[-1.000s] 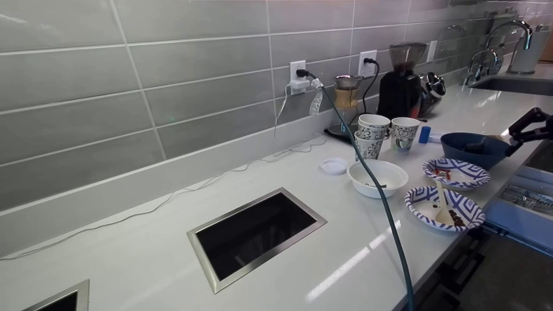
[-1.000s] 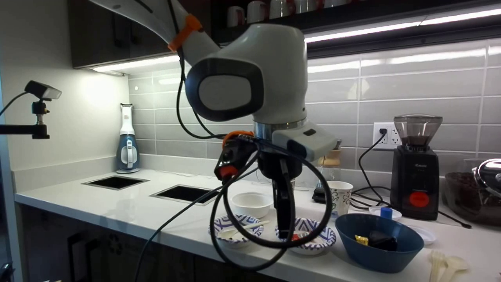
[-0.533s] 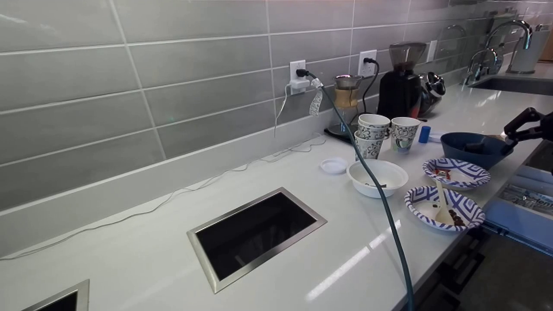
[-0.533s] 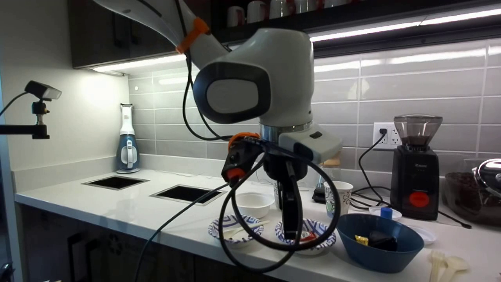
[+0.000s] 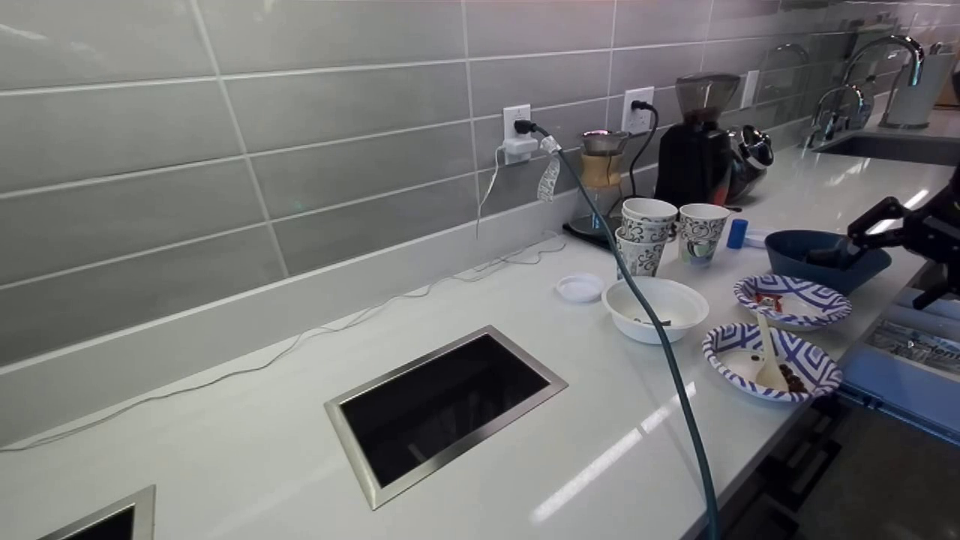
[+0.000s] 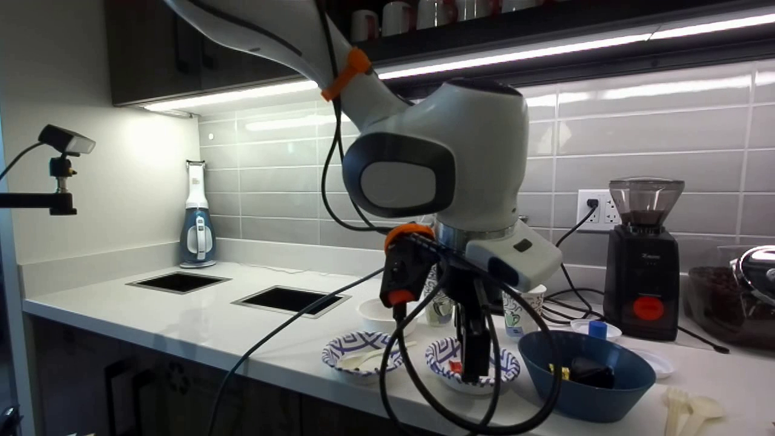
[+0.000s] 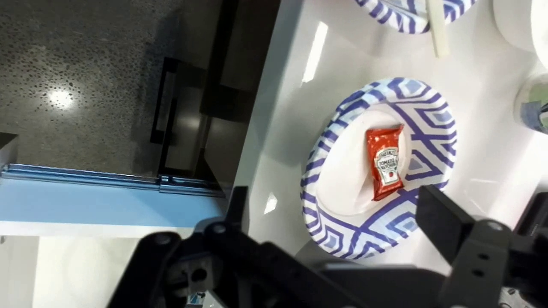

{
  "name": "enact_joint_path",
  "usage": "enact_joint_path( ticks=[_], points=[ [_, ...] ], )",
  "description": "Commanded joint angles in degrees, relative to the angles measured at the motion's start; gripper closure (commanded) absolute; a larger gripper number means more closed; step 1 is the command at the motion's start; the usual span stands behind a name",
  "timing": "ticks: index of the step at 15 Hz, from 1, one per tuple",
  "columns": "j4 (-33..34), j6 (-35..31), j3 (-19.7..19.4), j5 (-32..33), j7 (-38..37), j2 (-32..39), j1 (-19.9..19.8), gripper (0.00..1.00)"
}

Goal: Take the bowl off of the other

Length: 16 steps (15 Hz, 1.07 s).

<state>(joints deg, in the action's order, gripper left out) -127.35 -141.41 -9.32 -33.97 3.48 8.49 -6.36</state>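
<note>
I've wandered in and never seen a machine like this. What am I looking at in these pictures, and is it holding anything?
The big white machine is a robot arm. The black part at its end is the gripper, its "hand": the two fingers stand well apart, holding nothing. The close-up looking down is taken from the wrist; the two wider pictures are taken from outside, from different places. On the counter are a blue-patterned bowl with a ketchup packet, a second patterned bowl with a spoon, a plain white bowl, a dark blue bowl, paper cups and a coffee grinder.
</note>
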Motion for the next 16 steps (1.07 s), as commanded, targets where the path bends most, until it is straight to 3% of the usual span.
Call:
enact_joint_path(
  ticks=[1,3,4,7,11,14,15,16],
  points=[
    [7.13,3.10,2.95,-6.15,3.93,6.62,-2.75,0.00],
    [9.21,3.57,3.88,-6.90,4.19,8.94,-3.36,0.14],
    [10.06,3.59,4.26,-6.70,4.17,9.88,-3.57,0.15],
    [11.82,3.65,4.70,-4.70,2.95,11.97,-3.73,0.33],
    [13.12,3.52,4.57,-2.84,1.89,13.28,-3.59,0.38],
    [13.54,3.82,4.66,-2.25,1.62,13.34,-3.57,0.54],
    [13.57,4.00,4.55,-1.78,1.41,13.17,-3.46,0.54],
    [13.68,4.38,4.49,-1.44,1.16,13.01,-3.41,0.48]
  ],
)
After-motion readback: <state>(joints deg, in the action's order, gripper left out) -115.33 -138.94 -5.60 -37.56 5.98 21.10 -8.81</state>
